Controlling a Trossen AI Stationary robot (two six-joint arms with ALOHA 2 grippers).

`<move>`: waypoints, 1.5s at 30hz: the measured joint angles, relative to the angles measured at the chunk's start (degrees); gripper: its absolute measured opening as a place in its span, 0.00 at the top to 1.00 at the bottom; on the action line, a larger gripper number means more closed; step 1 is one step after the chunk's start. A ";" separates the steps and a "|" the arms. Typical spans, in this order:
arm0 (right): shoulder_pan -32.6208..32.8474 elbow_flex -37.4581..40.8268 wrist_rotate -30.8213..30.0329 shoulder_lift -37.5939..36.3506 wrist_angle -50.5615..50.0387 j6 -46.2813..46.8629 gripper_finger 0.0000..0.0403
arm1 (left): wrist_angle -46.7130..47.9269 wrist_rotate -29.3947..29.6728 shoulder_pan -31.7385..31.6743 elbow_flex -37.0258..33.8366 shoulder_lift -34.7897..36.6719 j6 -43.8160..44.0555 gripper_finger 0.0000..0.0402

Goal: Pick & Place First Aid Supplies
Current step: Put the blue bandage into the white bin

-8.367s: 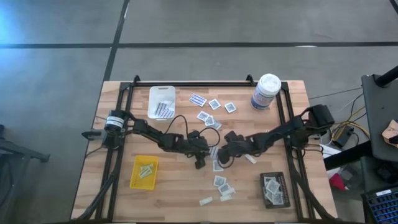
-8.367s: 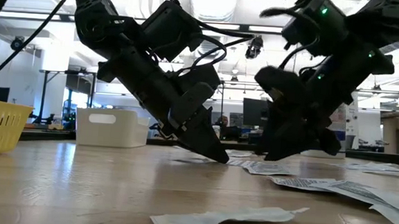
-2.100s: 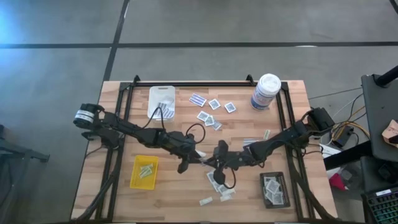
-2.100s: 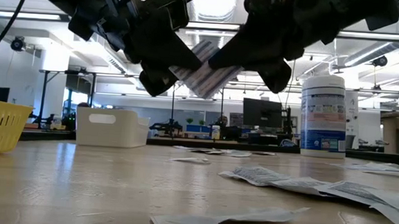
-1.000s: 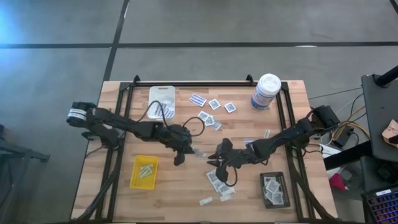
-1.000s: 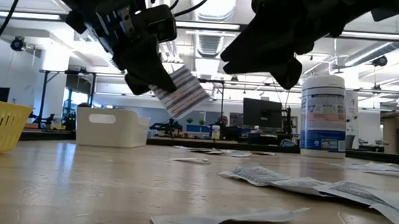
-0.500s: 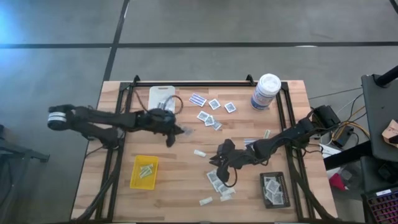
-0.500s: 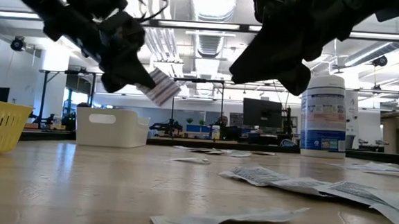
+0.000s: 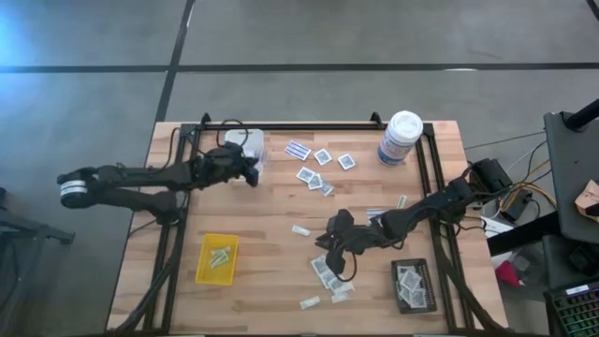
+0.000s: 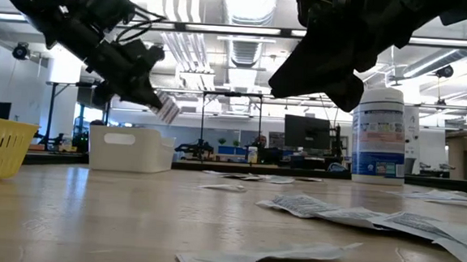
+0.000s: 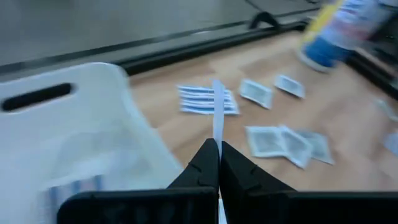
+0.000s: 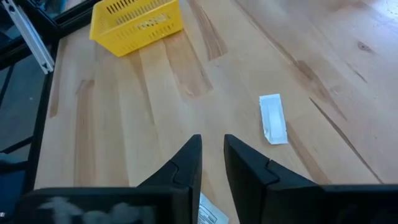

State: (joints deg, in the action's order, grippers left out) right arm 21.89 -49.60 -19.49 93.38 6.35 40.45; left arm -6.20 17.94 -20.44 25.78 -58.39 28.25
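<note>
My left gripper [image 9: 251,174] is shut on a blue-and-white striped strip [image 10: 167,109] and hangs above the right edge of the white tray [image 9: 241,140] at the far left. My right gripper [image 12: 211,149] hovers over the table's middle [image 9: 326,247]; its fingers stand a narrow gap apart with nothing between them. A small pale strip [image 12: 272,118] lies flat on the wood just ahead of it. More first aid supplies lie flat on the table: white squares [image 9: 318,173] at the far middle and several packets [image 9: 329,273] near the right gripper. My left gripper pinches one end of the striped strip [image 11: 217,134] between its two fingers. The rest of the strip juts out past the fingertips, seen edge-on in the left wrist view. The fingers slant downward, and the strip is lifted clear of the table and the tray.
A yellow tray [image 9: 217,258] stands at the near left and a black tray [image 9: 413,285] holding packets at the near right. A tall white canister [image 9: 401,138] stands at the far right. A black frame [image 9: 299,124] runs along the table's far edge and sides.
My left gripper has carried the striped strip from the table's middle toward the far left, up to the white tray, turning as it went. The strip has been lifted clear of the table.
</note>
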 joint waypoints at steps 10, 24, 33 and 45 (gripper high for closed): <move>0.00 0.00 -0.02 0.04 -0.06 -0.11 0.85 | 8.46 0.64 -8.08 0.00 -0.13 1.96 1.00; 0.00 0.00 -0.14 0.09 -0.06 -0.05 0.86 | 9.45 -0.99 -8.29 -4.54 -0.83 5.86 1.00; 0.00 0.00 -0.20 0.09 -0.04 -0.07 0.86 | 5.69 -1.14 -8.34 -5.46 -0.85 4.96 1.00; -0.01 0.00 -0.20 0.26 0.02 -0.10 0.86 | 3.81 -0.97 -8.33 -5.44 -0.82 3.38 0.82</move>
State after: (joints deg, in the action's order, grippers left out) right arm 21.88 -49.60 -19.68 93.65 6.36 40.35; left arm -2.39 16.97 -28.77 20.34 -59.21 31.63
